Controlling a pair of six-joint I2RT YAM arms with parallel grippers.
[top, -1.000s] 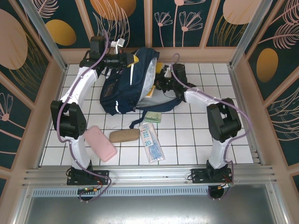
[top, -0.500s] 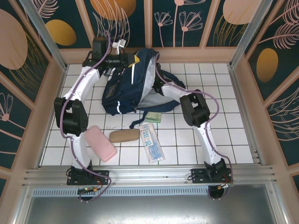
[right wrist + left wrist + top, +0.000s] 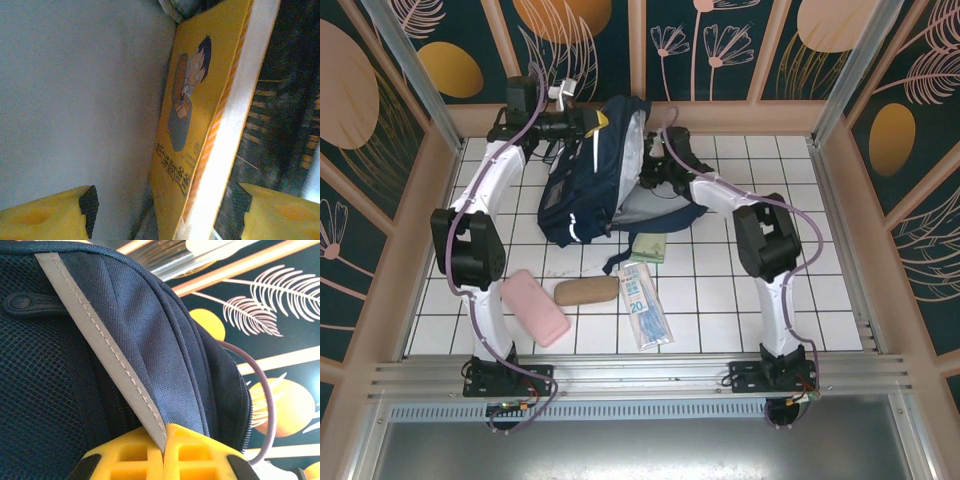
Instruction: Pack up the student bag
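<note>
Fabric at the rim of the student bag (image 3: pixel 585 185), sitting at the far middle of the table (image 3: pixel 710 300), is being pinched tight by the left gripper (image 3: pixel 164 452), while the right gripper (image 3: pixel 165 207) is reaching inside, jaws apart astride a yellow book (image 3: pixel 195 125) standing on edge, its cover writing in dark Chinese characters running sideways.
</note>
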